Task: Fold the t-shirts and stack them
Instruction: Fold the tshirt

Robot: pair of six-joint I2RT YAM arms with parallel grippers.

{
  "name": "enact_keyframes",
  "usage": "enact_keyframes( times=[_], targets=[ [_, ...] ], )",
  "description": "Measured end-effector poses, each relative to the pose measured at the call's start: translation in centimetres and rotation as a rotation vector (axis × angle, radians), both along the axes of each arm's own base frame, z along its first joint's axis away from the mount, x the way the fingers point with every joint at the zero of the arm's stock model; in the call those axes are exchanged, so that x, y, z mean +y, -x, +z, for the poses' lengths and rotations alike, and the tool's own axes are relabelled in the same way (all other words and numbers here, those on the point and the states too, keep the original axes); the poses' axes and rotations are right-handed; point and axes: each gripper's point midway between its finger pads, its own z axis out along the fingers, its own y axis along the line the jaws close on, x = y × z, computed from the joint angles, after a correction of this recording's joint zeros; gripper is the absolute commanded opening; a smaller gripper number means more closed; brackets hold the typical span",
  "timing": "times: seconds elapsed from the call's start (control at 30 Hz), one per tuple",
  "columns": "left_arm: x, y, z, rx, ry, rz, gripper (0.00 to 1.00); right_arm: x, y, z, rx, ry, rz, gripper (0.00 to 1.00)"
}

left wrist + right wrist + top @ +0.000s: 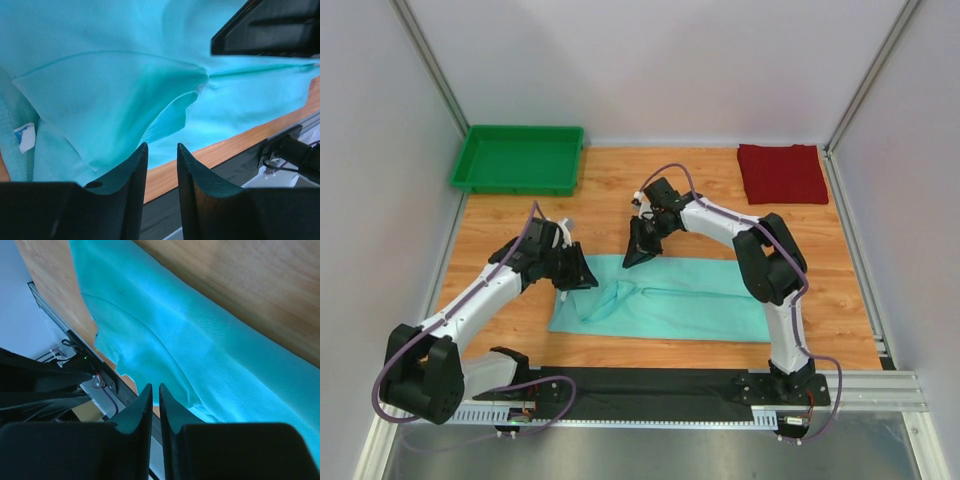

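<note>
Mint t-shirt [660,298], white neck label [25,137] unreadable. Left fingers [131,175] apart, right fingers [140,412] nearly together, both empty.

**One high wide view, two close wrist views**

Hanging above and behind the arm bases, looking down and forward from well back, taking in the whole surface [610,180], from the green tray [518,160] and dark red shirt [782,173] at the far side to the mint shirt [690,300] nearer the bases.

Riding on the left wrist, peering past the left fingers [127,190] at the frame's bottom, sitting very close over the mint shirt, facing obliquely toward the surface's near edge.

Riding on the right wrist, looking past the right fingers [140,415], equally close, tilting across the same cloth toward bare wood.

Sharing the mint shirt and a strip of surface across all three.
</note>
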Motion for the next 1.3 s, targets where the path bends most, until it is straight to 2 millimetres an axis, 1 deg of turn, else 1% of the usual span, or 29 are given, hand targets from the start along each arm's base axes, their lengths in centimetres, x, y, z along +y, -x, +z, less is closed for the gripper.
enact_keyframes(
  times=[0.07,0.13,0.27,0.37,0.57,0.7,0.77,0.83,0.87,0.93,0.97,1.0,1.03,1.07,1.1,1.13,1.17,1.2,1.23,1.3],
  targets=[
    [0.0,-0.9,0.9,-0.033,-0.003,0.01,0.38,0.5,0.8,-0.4,0.038,-0.006,0.009,0.11],
    [0.1,-1.3,1.3,-0.046,-0.008,0.019,0.39,0.7,1.8,-0.7,0.065,-0.011,0.02,0.12],
    [0.3,-1.3,1.2,-0.037,-0.02,0.03,0.39,1.0,3.5,-1.4,0.104,-0.009,0.046,0.12],
    [0.4,-1.3,1.1,-0.034,-0.025,0.034,0.39,0.7,4.8,-2.3,0.139,0.001,0.06,0.12],
    [0.4,-1.2,1.0,-0.027,-0.027,0.041,0.39,-1.1,7.4,-4.1,0.203,0.042,0.069,0.12],
    [0.5,-1.1,0.9,-0.02,-0.032,0.043,0.42,-2.7,9.3,-4.3,0.223,0.068,0.083,0.13],
    [0.7,-0.9,0.8,-0.009,-0.04,0.045,0.45,-3.3,9.7,-4.3,0.218,0.088,0.096,0.14],
    [0.7,-0.8,0.7,-0.005,-0.044,0.047,0.46,-3.7,9.7,-3.9,0.193,0.1,0.109,0.15],
    [0.7,-0.8,0.7,-0.005,-0.044,0.048,0.45,-3.9,9.6,-3.6,0.181,0.109,0.115,0.17],
    [0.6,-0.8,0.6,0.002,-0.037,0.058,0.42,-4.0,8.7,-2.8,0.136,0.124,0.122,0.21],
    [0.6,-0.8,0.5,0.012,-0.033,0.065,0.41,-4.1,8.1,-2.1,0.103,0.13,0.123,0.28],
    [0.5,-0.9,0.3,0.022,-0.03,0.071,0.43,-4.3,7.3,-1.5,0.07,0.139,0.118,0.31],
    [0.4,-0.9,-0.1,0.039,-0.031,0.08,0.45,-4.5,6.7,-0.9,0.039,0.148,0.116,0.36],
    [0.4,-1.0,-0.5,0.061,-0.037,0.097,0.49,-5.0,5.9,-0.2,-0.003,0.166,0.109,0.45],
    [0.4,-1.0,-1.1,0.088,-0.048,0.118,0.54,-5.6,5.0,0.5,-0.049,0.198,0.099,0.49],
    [0.5,-0.9,-1.7,0.11,-0.067,0.137,0.62,-6.4,4.1,1.1,-0.097,0.24,0.092,0.53],
    [0.6,-0.8,-2.3,0.133,-0.104,0.156,0.67,-7.2,3.1,1.6,-0.154,0.285,0.086,0.59],
    [0.6,-0.7,-2.7,0.151,-0.144,0.169,0.7,-8.0,2.4,1.9,-0.195,0.323,0.077,0.61],
    [0.3,-0.6,-2.9,0.164,-0.187,0.175,0.8,-9.1,1.6,2.3,-0.244,0.376,0.071,0.62],
    [-0.7,-1.3,-2.6,0.172,-0.231,0.189,0.87,-11.2,0.9,2.6,-0.301,0.47,0.065,0.65]
  ],
)
